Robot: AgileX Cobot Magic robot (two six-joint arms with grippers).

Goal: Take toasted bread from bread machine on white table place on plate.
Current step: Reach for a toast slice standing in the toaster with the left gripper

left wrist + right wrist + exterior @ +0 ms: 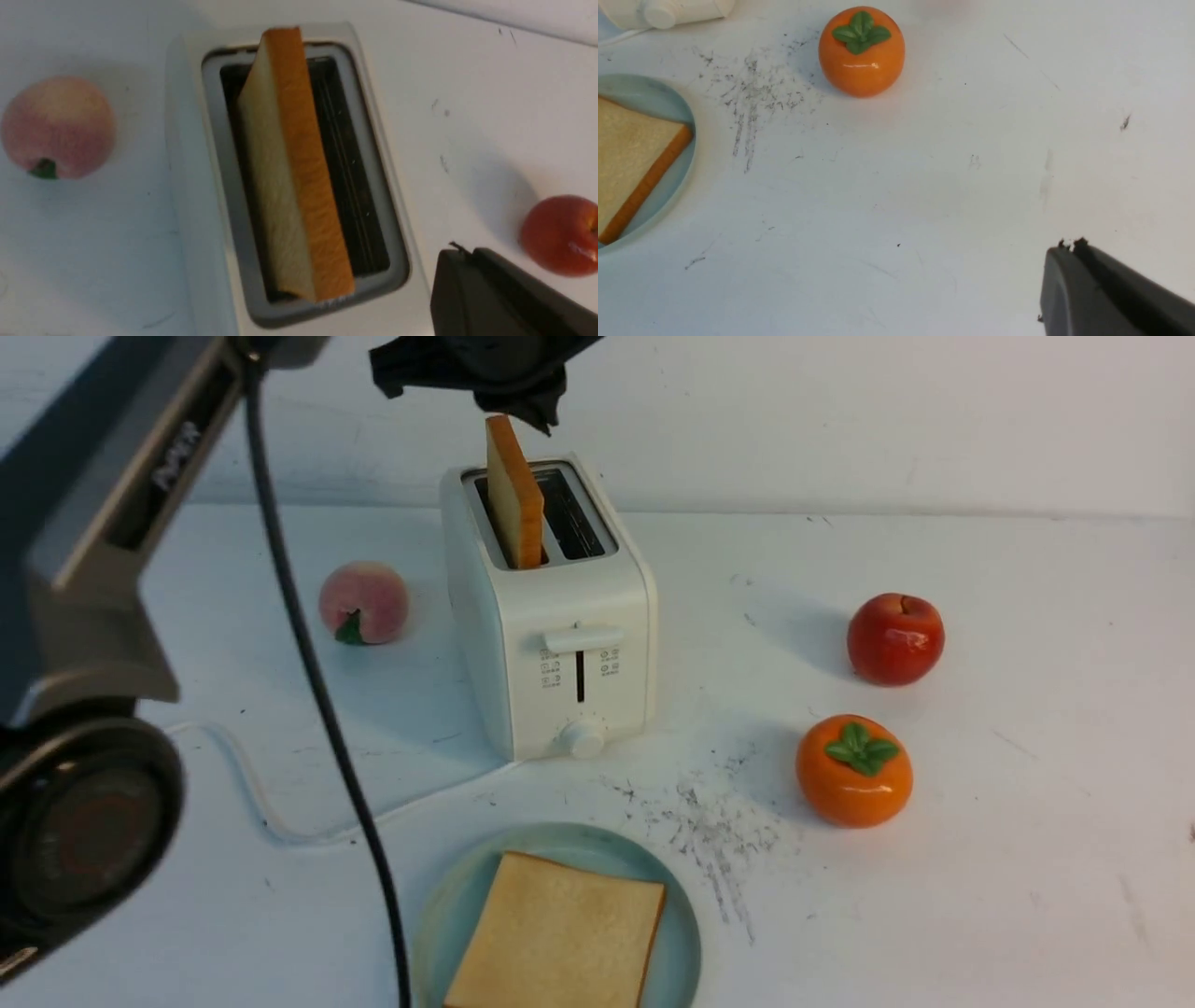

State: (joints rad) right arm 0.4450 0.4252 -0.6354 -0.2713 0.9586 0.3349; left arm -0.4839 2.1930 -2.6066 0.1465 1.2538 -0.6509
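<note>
- Hovering over the toaster (560,616), the left gripper (523,406) hangs just above the top edge of the upright slice (516,499). Its fingers are closed together with nothing between them.
- Upright slice: stands on edge in the slot on the robot's left and leans slightly. Its upper part is clear of the slot mouth. In the left wrist view the other slot looks empty.
- Flat slice (560,933): lies face up on the plate (681,933), in front of the toaster on the table (1027,803).
- Right gripper (1073,270): out of the front view. Its wrist camera looks down on bare table, with the plate edge and persimmon (854,770) in sight. Fingers closed, empty.
- Handling, as a judgement: the slice looks light and stiff, like a foam toy. The porous faces should give good friction, and the crust rim looks firmer. It is unlikely to crumble.
- Hold: open the fingers wider than the slice is thick, then pinch the two broad faces near the middle of the exposed top.
- Lift: go straight up along the slot. Any drag could tip the toaster or lift it with the slice.
- Plate is mostly covered, so the second slice would have to overlap the first.
- Peach (364,602) and apple (896,639) sit well apart from the path.
</note>
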